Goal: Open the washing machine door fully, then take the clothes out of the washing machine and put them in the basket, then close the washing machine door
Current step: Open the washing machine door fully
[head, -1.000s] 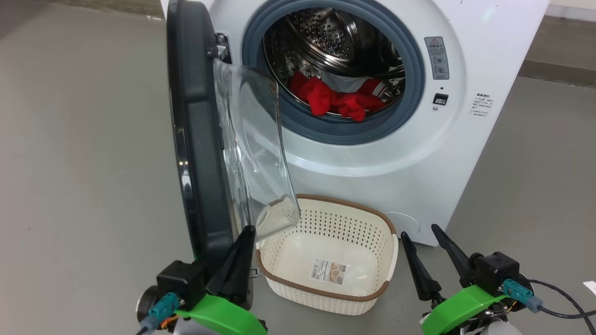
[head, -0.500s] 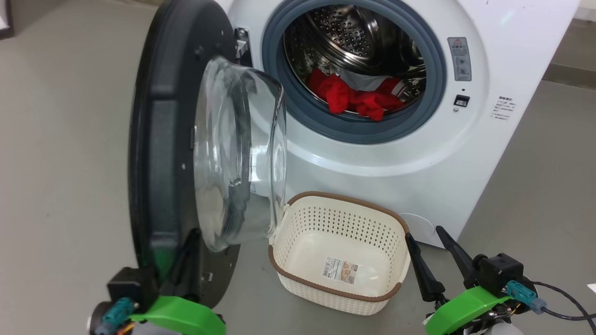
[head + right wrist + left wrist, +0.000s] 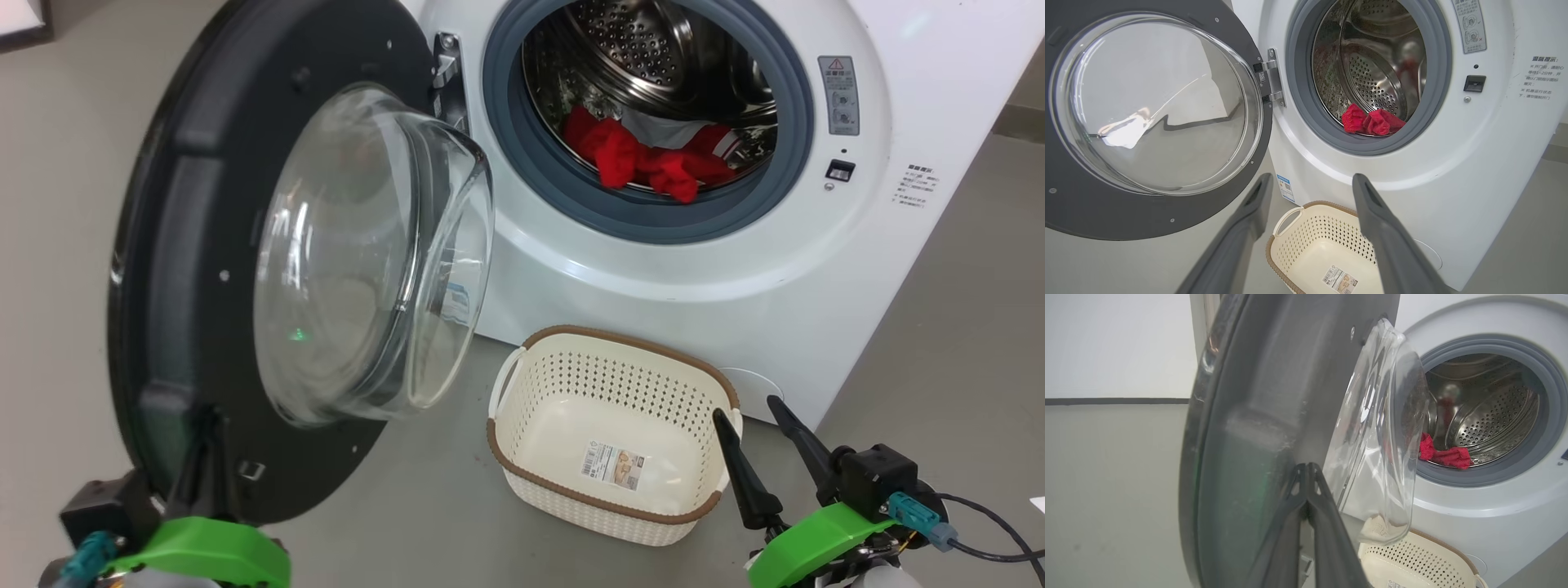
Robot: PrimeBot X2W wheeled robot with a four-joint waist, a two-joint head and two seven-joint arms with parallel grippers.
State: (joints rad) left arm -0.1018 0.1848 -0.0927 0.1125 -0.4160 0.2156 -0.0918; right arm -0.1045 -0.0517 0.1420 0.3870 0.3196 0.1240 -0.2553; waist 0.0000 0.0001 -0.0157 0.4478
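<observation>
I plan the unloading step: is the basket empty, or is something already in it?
Empty. The basket has a bare bottom with just a paper label; the clothes lie in the drum.

Your left gripper (image 3: pixel 1308 466) sits at the lower left of the head view. Its two long dark fingers are pressed together at the tips, with a gap lower down, pointing up and leaning slightly right. Just beneath them, the left green wrist collar (image 3: pixel 204 549) lies at the bottom edge, with a teal connector (image 3: pixel 86 557) on its outer side. Your right gripper (image 3: pixel 744 408) stands at the lower right, its fingers spread wide in a V and gripping nothing, tips pointing up and tilted a little left. The right green wrist collar (image 3: pixel 816 535) sits below it, and a black cable (image 3: pixel 980 535) trails off to the right.
</observation>
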